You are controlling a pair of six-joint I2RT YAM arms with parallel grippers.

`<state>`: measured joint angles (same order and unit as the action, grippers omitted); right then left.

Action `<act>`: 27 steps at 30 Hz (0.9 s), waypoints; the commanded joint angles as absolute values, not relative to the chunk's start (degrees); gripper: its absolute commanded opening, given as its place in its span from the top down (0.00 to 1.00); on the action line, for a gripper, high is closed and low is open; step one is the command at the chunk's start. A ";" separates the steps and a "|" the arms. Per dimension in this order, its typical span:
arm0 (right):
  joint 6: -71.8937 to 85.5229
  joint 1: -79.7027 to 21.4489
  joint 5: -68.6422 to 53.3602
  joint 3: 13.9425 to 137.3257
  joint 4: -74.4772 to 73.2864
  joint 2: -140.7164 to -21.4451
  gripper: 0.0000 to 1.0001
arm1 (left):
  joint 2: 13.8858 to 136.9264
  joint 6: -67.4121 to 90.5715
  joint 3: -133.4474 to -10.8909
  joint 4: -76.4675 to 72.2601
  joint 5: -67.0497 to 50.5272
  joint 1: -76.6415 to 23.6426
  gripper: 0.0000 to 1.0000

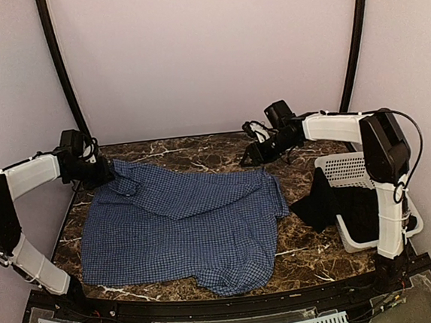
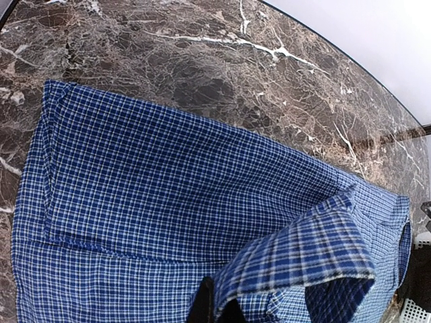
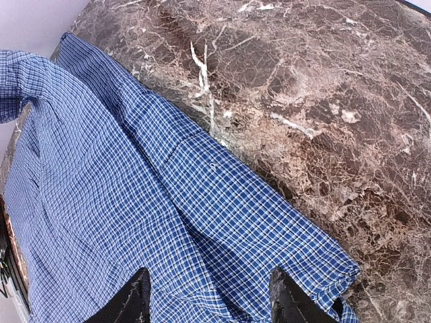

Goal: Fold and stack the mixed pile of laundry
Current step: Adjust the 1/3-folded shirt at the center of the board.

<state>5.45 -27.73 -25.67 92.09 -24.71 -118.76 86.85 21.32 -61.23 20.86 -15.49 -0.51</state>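
The blue-and-white check shirt (image 1: 183, 225) lies spread over the middle of the marble table (image 1: 199, 149). My left gripper (image 1: 108, 178) is at the shirt's far left corner. In the left wrist view it (image 2: 217, 311) is shut on a raised fold of the shirt (image 2: 168, 202). My right gripper (image 1: 255, 156) hovers over the shirt's far right corner. In the right wrist view it (image 3: 210, 303) stands open, its fingers wide apart above the checked cloth (image 3: 135, 202). The black garment (image 1: 322, 201) hangs over the near left side of the basket, part on the table.
A white perforated basket (image 1: 346, 167) stands at the table's right edge, under the right arm. Bare marble shows along the far edge behind the shirt (image 3: 323, 101). The shirt's near hem reaches almost to the table's front edge (image 1: 234, 284).
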 commanded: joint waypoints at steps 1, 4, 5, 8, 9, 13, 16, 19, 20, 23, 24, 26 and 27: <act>5.70 -27.59 -27.69 93.23 -23.73 -116.57 0.46 | 88.78 22.77 -61.86 18.55 -13.22 -0.18 1.00; 5.71 -27.60 -29.66 92.46 -23.42 -116.11 0.50 | 91.35 22.77 -62.60 18.32 -12.49 -0.18 1.00; 5.78 -27.64 -30.55 92.01 -23.17 -116.09 0.52 | 91.86 22.66 -62.77 18.30 -12.39 -0.18 1.00; 6.36 -28.33 -33.52 90.32 -22.10 -116.40 0.55 | 94.27 22.43 -63.57 18.56 -11.65 -0.18 0.98; 6.55 -28.88 -34.01 90.04 -21.87 -116.69 0.55 | 94.68 22.42 -63.90 18.69 -10.84 -0.18 0.96; 7.15 -31.15 -33.31 87.93 -21.51 -117.21 0.55 | 96.63 21.97 -65.61 20.07 -5.87 -0.18 0.84; 8.64 -31.72 -32.75 85.86 -20.72 -116.12 0.55 | 97.60 21.24 -67.61 22.71 1.20 -0.18 0.75; 9.70 -32.18 -30.37 83.42 -21.17 -113.57 0.54 | 95.87 21.17 -68.76 25.50 6.44 -0.18 0.68; 10.10 -32.43 -29.38 82.46 -21.14 -112.49 0.54 | 94.69 21.22 -68.13 24.97 6.33 -0.18 0.66; 11.99 -33.17 -26.96 80.13 -21.13 -110.39 0.54 | 88.52 20.77 -64.43 20.38 1.97 -0.18 0.57; 12.53 -33.44 -26.68 79.69 -20.97 -110.27 0.53 | 87.63 20.02 -64.12 20.04 -1.64 -0.70 0.55; 13.73 -33.81 -25.86 79.21 -20.29 -111.34 0.52 | 86.33 17.78 -64.20 20.04 -4.95 -2.83 0.53; 14.09 -33.83 -25.62 79.42 -20.30 -112.38 0.53 | 86.62 17.37 -64.87 21.09 -5.73 -3.66 0.53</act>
